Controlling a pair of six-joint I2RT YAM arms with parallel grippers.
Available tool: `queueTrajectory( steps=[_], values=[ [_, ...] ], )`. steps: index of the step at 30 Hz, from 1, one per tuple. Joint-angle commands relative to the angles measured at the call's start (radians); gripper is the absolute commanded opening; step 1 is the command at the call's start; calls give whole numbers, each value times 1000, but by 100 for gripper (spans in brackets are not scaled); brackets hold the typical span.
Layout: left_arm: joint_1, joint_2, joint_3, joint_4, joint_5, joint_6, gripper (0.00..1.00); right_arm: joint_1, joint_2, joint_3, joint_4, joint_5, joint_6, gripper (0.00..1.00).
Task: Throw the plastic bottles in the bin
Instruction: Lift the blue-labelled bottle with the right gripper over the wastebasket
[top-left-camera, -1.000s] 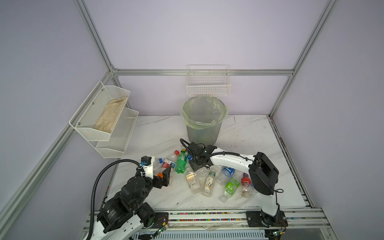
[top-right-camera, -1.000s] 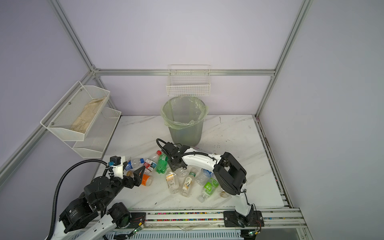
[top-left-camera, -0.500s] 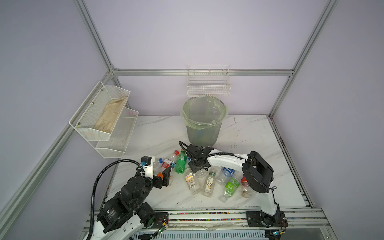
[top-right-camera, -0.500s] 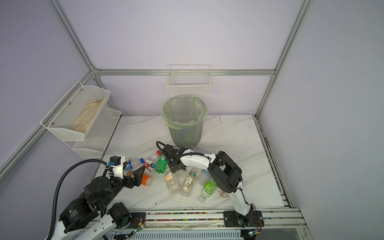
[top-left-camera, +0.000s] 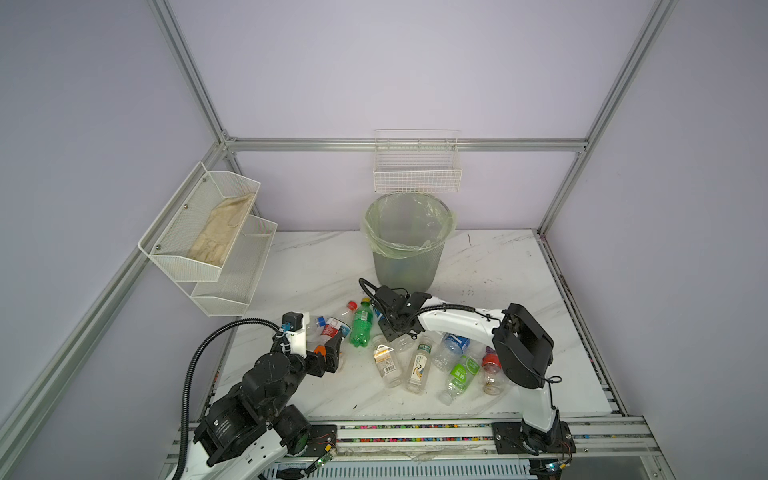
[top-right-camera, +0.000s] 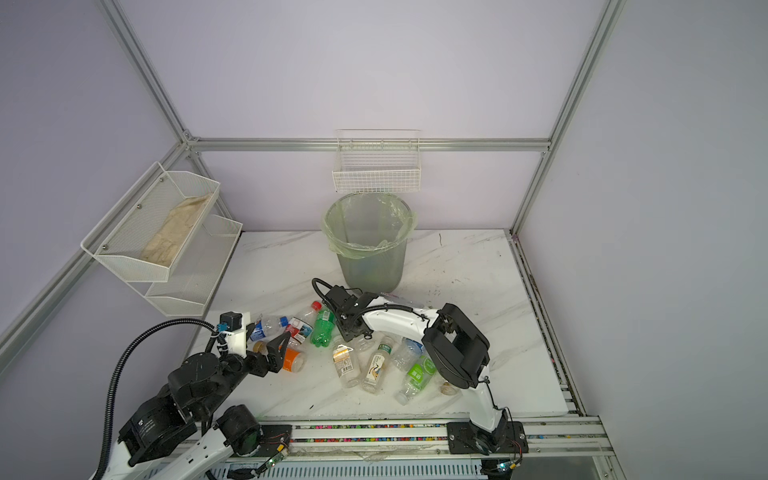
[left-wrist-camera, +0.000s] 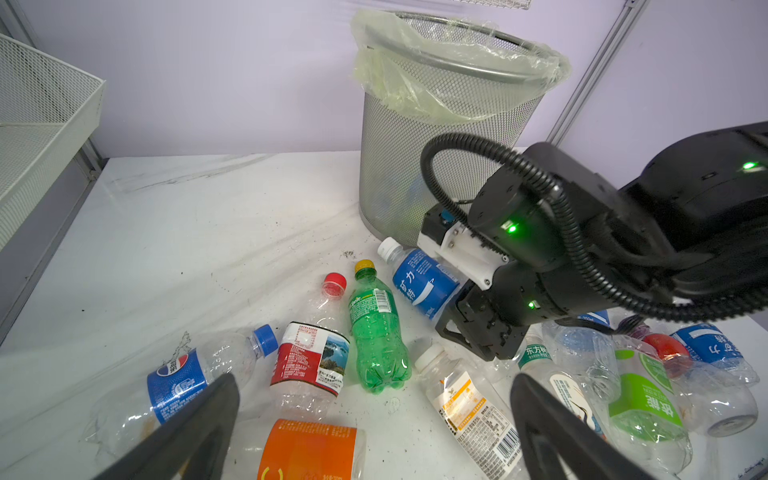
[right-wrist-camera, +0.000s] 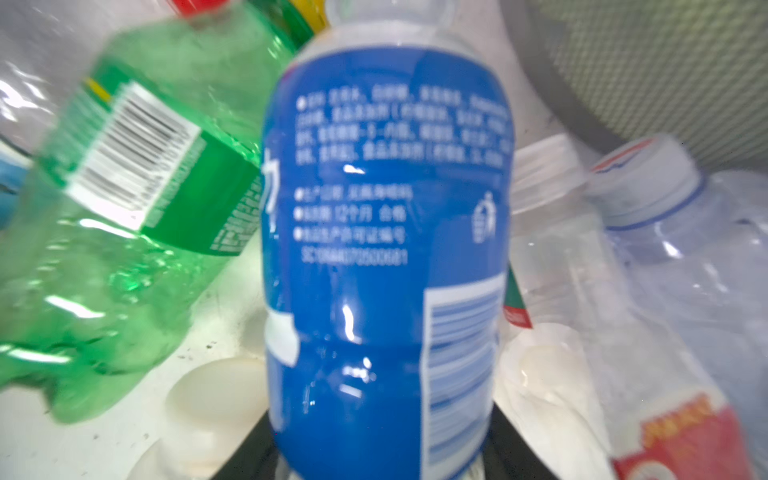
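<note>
right end effector (left-wrist-camera: 457, 307) narrowed on the blue-label bottle (left-wrist-camera: 419, 282), fingers (right-wrist-camera: 249, 449) against both its sides, gripping the lower body; bottle's white cap end points toward the bin (top-left-camera: 409, 266) base; can't tell if the bottle is off the table (top-left-camera: 316, 266); left end effector (left-wrist-camera: 374, 380) spread fully wide, nothing between the fingers, poised over the orange-label bottle (left-wrist-camera: 307, 449); right arm (top-left-camera: 457, 322) stretched low from the front right across the middle, forearm lying over the pile; left arm (top-left-camera: 266, 374) folded at the front left corner, aimed at the pile; plastic bottles (top-left-camera: 417, 363) lie scattered on the table in front of the bin, mostly clear and crumpled; green bottle (top-left-camera: 360, 326) just beside the gripped one; bin upright at the back, green liner over its rim
</note>
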Motion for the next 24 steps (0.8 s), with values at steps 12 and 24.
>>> queueTrajectory(
  steps=[12, 24],
  values=[
    [-5, -4, -4, 28, -3, -6, 100, 51, -560, -58, 217, 14, -45, 33],
    [-5, -1, -4, 29, -2, -8, 100, 51, -974, -209, 472, 259, -60, 32]
  ],
)
